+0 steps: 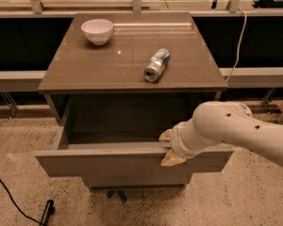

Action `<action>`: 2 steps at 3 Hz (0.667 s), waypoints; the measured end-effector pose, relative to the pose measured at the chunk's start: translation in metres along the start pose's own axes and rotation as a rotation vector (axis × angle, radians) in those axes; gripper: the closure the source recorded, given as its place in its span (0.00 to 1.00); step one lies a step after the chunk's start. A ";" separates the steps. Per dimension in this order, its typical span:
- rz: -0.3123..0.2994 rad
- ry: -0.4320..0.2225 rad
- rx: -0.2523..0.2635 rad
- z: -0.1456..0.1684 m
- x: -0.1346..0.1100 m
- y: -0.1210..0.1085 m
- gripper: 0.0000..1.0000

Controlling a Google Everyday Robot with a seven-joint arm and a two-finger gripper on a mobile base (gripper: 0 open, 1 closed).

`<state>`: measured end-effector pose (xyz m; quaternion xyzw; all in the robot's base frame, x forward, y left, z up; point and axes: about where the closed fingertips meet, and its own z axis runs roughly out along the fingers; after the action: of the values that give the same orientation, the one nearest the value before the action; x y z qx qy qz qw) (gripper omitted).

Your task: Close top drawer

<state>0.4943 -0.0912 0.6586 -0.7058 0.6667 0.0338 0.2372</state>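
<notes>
The top drawer (108,161) is a wide grey-brown box pulled partly out of the cabinet, its plain front panel facing me and its deep inside empty. My gripper (167,148) sits at the right part of the front panel's top edge. One tan finger (165,135) is inside the drawer and the other (172,159) is against the panel's outer face, so the jaws straddle the panel. The white arm (226,128) reaches in from the right and leaves the panel's right end in view.
On the cabinet top (94,65) stand a white bowl (97,31) at the back left and a crushed can (157,65) lying on its side near the middle right. A black cable (19,206) lies on the speckled floor at the lower left.
</notes>
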 end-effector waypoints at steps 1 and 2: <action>-0.004 0.003 0.013 0.004 -0.001 -0.021 0.48; -0.009 0.005 0.045 0.001 -0.001 -0.057 0.38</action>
<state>0.5493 -0.0898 0.6746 -0.7032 0.6648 0.0160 0.2513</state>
